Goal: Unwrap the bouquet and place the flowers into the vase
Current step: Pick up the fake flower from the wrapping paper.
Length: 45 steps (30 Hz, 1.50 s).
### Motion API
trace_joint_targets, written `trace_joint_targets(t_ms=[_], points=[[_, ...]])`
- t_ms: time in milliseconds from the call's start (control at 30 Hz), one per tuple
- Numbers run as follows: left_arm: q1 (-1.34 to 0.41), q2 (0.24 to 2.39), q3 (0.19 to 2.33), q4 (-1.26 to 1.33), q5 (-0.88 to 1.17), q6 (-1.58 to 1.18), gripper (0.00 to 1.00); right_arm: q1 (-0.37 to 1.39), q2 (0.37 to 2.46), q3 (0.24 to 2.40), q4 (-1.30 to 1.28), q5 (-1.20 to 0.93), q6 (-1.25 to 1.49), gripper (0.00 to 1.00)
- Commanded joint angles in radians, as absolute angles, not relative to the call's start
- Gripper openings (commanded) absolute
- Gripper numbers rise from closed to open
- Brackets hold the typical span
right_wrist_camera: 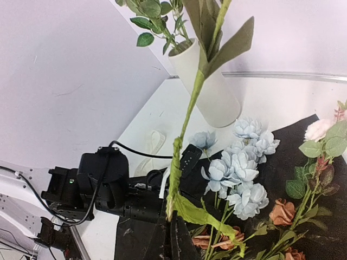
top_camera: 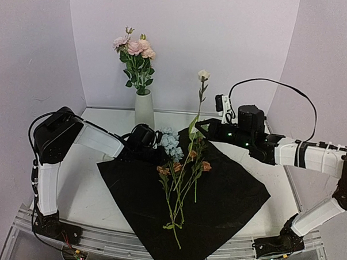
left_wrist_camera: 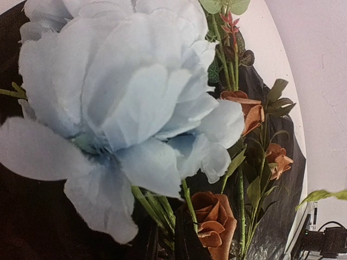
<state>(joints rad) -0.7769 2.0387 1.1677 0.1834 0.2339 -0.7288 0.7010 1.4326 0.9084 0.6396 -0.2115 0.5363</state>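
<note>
**Right hand** [top_camera: 201,126]: fingers together, clamped on the lower part of a white-flowered stem [top_camera: 201,99]. The stem stands near upright, bloom on top and cut end below the grip. I judge this is the attitude needed to feed it end-first into the vase [top_camera: 144,110]. The stem is off to the right of the vase mouth, not yet over it.

**Vase:** tall, slim, matte white. It stands at the back of the worktop [top_camera: 82,183], off the black wrapping sheet [top_camera: 231,190] and behind its far-left edge. It already carries a bunch of pink blooms [top_camera: 134,46] with green leaves, standing upright out of the mouth.

**Left hand** [top_camera: 159,145]: reaches in low from the left, at the pale blue blooms [top_camera: 171,142]. Blue petals fill its wrist view and only the fingertips show, at the bottom edge. I cannot tell whether they are apart or together, or whether they touch anything. It is probably lining up the next pick.

**Flowers** [top_camera: 180,176] not yet placed: they lie flat on the opened sheet, heads toward the back and stems fanned toward the near edge.
- Pale blue cluster
- Several rust blooms [left_wrist_camera: 214,219]
- Thin green stems with leaves

The sheet lies spread open, so unwrapping looks done. The step in hand is moving the flowers over to the vase.

**Held stem:** thin and green, with long narrow leaves and a small cream-white bloom. It is likely to flex. The mouth is narrow and part filled, so sway at the cut end could miss it.
</note>
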Motion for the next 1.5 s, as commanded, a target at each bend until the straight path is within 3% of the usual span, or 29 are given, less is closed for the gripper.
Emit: trace_joint_targets(t_ms=[0,433,733,933,1167,1400,1467], points=[[-0.775,2.053,1.221,0.207,0.254,-0.714,0.15,0.697,1.352,0.906,0.648,-0.189,0.471,0.00],[-0.776,1.841,1.129,0.199,0.170,-0.650,0.54,0.697,1.231,0.849,0.630,-0.263,0.339,0.01],[-0.778,1.623,1.081,0.145,0.212,-0.624,0.71,0.698,1.212,0.835,0.638,-0.318,0.311,0.01],[-0.810,1.516,1.135,0.146,0.270,-0.582,0.77,0.697,1.218,0.832,0.657,-0.359,0.313,0.02],[-0.911,1.580,1.292,0.153,0.293,-0.517,0.78,0.698,1.232,0.833,0.683,-0.411,0.328,0.02],[-0.965,1.669,1.407,0.160,0.331,-0.506,0.71,0.699,1.233,0.829,0.686,-0.426,0.333,0.02],[-0.968,1.684,1.424,0.161,0.336,-0.509,0.65,0.699,1.233,0.826,0.686,-0.430,0.336,0.03]])
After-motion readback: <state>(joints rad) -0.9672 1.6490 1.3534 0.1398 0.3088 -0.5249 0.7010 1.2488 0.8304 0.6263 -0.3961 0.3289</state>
